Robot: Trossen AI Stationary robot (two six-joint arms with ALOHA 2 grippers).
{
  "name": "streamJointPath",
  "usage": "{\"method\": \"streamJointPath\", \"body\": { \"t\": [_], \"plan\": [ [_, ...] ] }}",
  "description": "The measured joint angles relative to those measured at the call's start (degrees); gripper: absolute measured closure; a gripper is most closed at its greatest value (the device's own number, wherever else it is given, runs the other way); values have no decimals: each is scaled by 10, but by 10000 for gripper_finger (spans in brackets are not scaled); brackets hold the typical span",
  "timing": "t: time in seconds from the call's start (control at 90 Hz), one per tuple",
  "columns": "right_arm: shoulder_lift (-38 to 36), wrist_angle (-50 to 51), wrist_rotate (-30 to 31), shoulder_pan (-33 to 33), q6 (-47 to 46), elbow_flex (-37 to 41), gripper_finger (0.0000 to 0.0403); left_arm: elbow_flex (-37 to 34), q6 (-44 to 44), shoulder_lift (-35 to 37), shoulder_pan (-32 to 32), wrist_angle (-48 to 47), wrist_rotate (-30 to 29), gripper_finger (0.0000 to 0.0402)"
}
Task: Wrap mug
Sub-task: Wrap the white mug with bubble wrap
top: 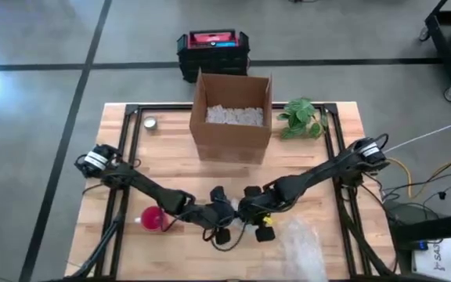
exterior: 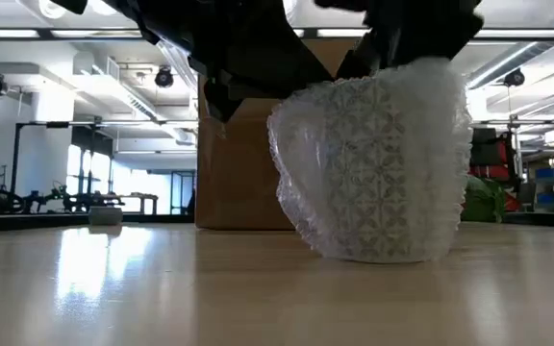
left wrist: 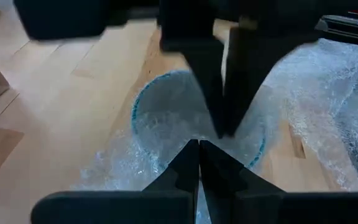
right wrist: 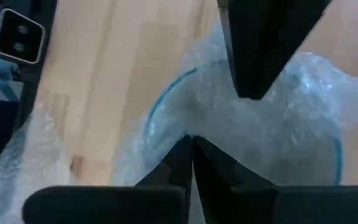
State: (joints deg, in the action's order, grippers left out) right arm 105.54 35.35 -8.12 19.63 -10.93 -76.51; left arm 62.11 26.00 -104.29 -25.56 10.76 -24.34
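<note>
1. No legible brand, label or writing shows on the things on the table; the red-and-black case (top: 213, 52) on the floor beyond the table carries a red and blue panel on its lid, too small to read.
2. The open cardboard box (top: 232, 116) stands at the far middle of the wooden table (top: 171, 164), with white filler visible inside. In the low view it stands directly behind the mug (exterior: 378, 163).
3. A small green plant (top: 301, 117) sits just to the right of the box; a small round tin (top: 150, 122) lies to its left, near the table's far left corner.
4. A pink object (top: 154, 218) rests on the near left of the table, close beside the left arm.
5. A loose sheet of bubble wrap (top: 302, 244) lies on the near right of the table.
6. The mug stands upright near the middle of the table's near edge, covered in bubble wrap; its blue rim shows through the wrap in both wrist views.
7. The left gripper (left wrist: 199, 144) is directly above the mug's mouth. Its fingers are closed together, pinching the wrap at the rim.
8. The right gripper (right wrist: 190, 139) meets it from the opposite side, fingers likewise pressed together on the wrap over the mug.
9. Both arms block the mug almost wholly from the high view.
</note>
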Motion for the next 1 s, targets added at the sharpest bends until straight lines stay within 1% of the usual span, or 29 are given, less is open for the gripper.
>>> {"method": "streamJointPath", "body": {
  "t": [0.189, 0.378, 0.456, 0.756, 0.822, 0.911, 1.0],
  "plan": [
    [44, -48, -6, -7, 14, -2, 401, 0, 0, 0, 0, -2, -3, 402],
    [56, -60, 5, -9, 26, -2, 401, 0, 0, 0, 0, -2, -3, 402],
    [43, -44, 7, -9, 27, -7, 401, 0, 0, 0, 1, -2, -3, 402],
    [-63, 19, 15, -10, 24, -15, 400, 0, 0, 0, 1, -1, -1, 402],
    [-72, 15, 41, -11, 20, -15, 400, 0, 0, 0, 1, 0, -1, 402],
    [-72, 15, 92, -11, 18, -15, 400, 0, 0, 0, 0, 0, -1, 402],
    [-54, 10, 100, -11, 20, -11, 400, 0, 0, 0, 1, 0, -1, 402]
  ]
}}
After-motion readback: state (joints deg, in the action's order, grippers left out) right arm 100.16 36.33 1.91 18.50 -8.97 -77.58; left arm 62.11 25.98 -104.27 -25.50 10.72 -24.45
